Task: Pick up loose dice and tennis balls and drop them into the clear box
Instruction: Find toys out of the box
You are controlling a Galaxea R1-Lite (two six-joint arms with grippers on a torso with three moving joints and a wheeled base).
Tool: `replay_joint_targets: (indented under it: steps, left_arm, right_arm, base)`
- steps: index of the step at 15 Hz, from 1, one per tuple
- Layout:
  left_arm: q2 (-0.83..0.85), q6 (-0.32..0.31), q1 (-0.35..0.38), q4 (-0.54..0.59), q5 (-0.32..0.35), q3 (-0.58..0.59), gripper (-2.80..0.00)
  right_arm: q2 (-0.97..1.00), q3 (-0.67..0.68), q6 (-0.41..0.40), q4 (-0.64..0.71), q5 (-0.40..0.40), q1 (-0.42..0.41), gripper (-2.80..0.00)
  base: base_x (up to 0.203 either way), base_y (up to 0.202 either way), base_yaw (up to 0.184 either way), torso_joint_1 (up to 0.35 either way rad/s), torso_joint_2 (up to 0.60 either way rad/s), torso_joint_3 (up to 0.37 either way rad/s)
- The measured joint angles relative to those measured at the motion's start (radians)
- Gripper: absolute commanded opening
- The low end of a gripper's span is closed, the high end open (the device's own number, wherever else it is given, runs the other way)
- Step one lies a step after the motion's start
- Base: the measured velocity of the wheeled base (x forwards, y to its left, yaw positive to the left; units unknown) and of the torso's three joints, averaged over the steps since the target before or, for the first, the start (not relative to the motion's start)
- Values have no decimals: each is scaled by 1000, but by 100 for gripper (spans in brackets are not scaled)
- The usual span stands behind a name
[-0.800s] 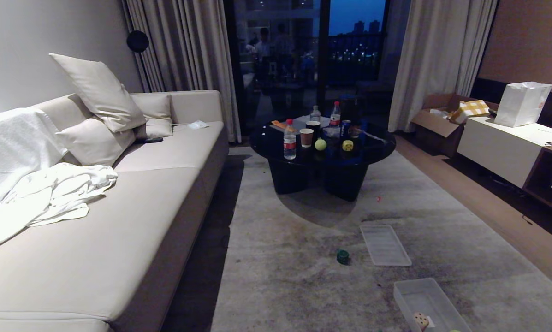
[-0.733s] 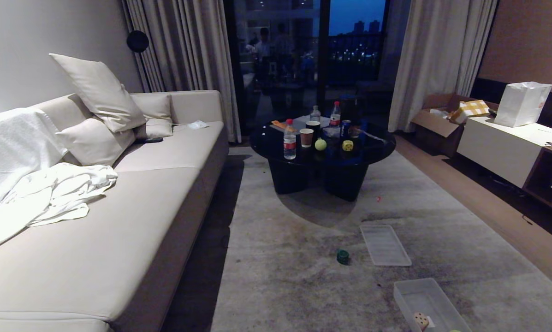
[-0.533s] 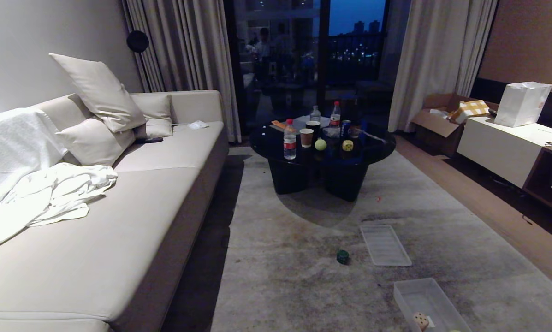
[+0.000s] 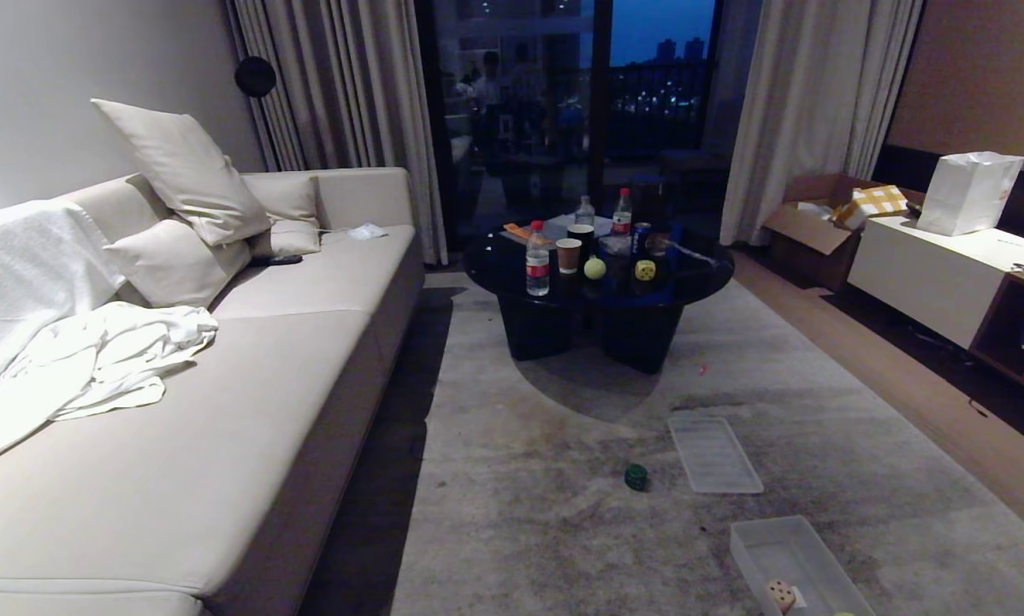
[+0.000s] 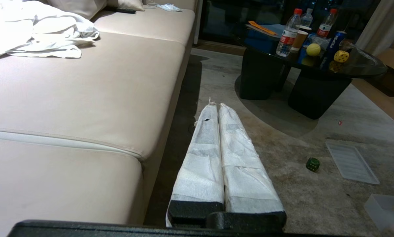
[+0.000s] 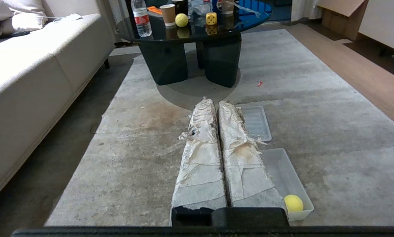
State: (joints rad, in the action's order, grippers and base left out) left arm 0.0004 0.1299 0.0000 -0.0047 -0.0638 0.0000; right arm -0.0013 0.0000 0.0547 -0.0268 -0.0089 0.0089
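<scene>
A round tabletop (image 4: 700,269) of dark glossy glass stands on stout black legs at about 12 o'clock in the head view, on a grey short-pile rug (image 4: 563,530). On it, near the front edge, a fuzzy tennis ball (image 4: 594,269) sits beside a paper cup (image 4: 568,255) and a clear plastic water bottle (image 4: 537,259), with a yellow die (image 4: 645,270) showing dark pips a little to its right.

On the rug at about 5 o'clock from the table lies a dark green die (image 4: 636,476) with rounded corners, and just right of it a flat ribbed translucent lid (image 4: 714,454). Farther toward 5 o'clock, at the frame's lower edge, the clear box (image 4: 755,547) of translucent plastic holds a beige die (image 4: 781,595); the right wrist view shows a second tennis ball (image 6: 293,203) in the box's near corner.

A long beige sofa (image 4: 246,411) with smooth cushions and rumpled white cloth (image 4: 92,359) fills the 9 o'clock side.

Neither arm shows in the head view. The left gripper (image 5: 215,106) hangs above the rug's edge beside the sofa, its white-wrapped fingers (image 5: 203,148) pressed together, holding nothing. The right gripper (image 6: 214,102) hangs over the rug next to the box, its frayed wrapped fingers (image 6: 201,148) likewise pressed together and empty.
</scene>
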Motion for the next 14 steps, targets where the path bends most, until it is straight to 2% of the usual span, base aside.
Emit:
replay_joint_targets:
  steps: [6,9,13,14]
  left_arm:
    - [0,2,0,0,0,0,-280]
    - [0,-23,0,2,6,0,-280]
    - [0,-104,0,6,9,0,-280]
    - [0,-145,0,6,22,0,-280]
  right_arm:
    - [0,0,0,0,0,0,-280]
    - [0,0,-2,0,0,0,-280]
    - [0,0,-2,0,1,0,-280]
    - [0,0,-1,0,1,0,-280]
  base:
    - [0,0,0,0,0,0]
    - [0,0,0,0,0,0]
    - [0,0,0,0,0,0]
    - [0,0,0,0,0,0]
